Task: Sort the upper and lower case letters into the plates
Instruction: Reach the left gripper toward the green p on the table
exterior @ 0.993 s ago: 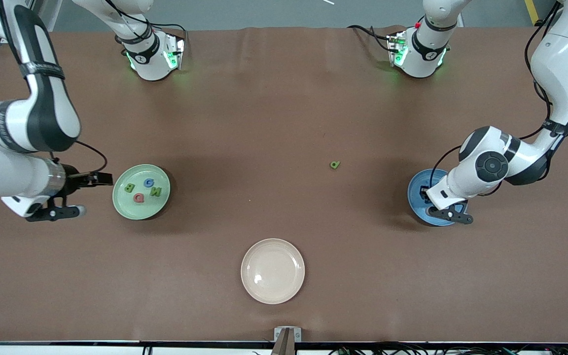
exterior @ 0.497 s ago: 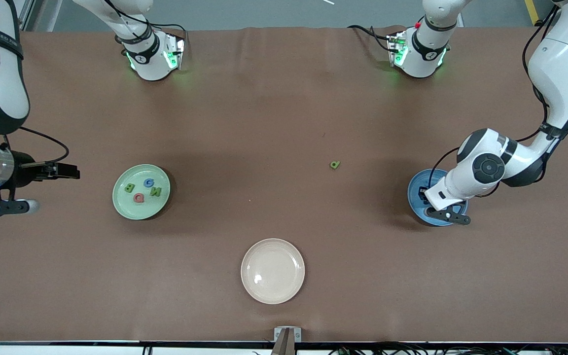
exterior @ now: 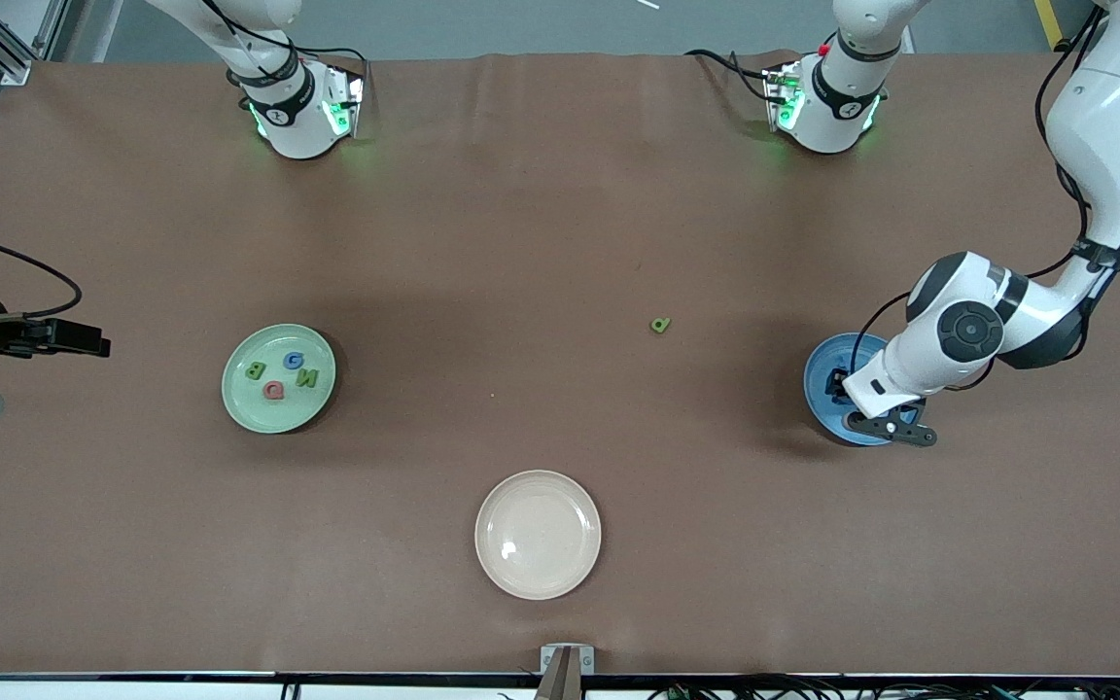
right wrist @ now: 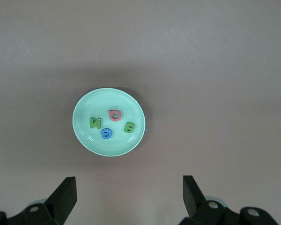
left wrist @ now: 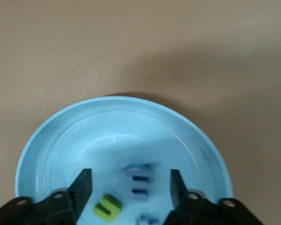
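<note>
My left gripper [left wrist: 129, 192] hangs open just over the blue plate [left wrist: 61, 140], which lies at the left arm's end of the table [exterior: 818, 365]. Between its spread fingers [left wrist: 82, 187] shows a blue m [left wrist: 139, 180], blurred and touching neither finger. A green u [left wrist: 107, 207] and another blue letter [left wrist: 147, 219] lie in that plate. The light green plate [exterior: 239, 408] holds B [exterior: 255, 369], G [exterior: 294, 361], N [exterior: 306, 377] and pink Q [exterior: 273, 390]. One small green letter [exterior: 659, 325] lies alone on the table. My right gripper [right wrist: 129, 194] is open, high, off to the side of the green plate [right wrist: 84, 136].
A cream plate [exterior: 538, 574] with nothing in it sits near the table's front edge, nearer to the front camera than both coloured plates. The brown table cover [exterior: 521, 243] is bare between the plates but for the small green letter. Both arm bases stand along the top edge.
My right arm has drawn back from beside the green plate toward its end of the table. My left gripper, still over the blue plate, has opened.
</note>
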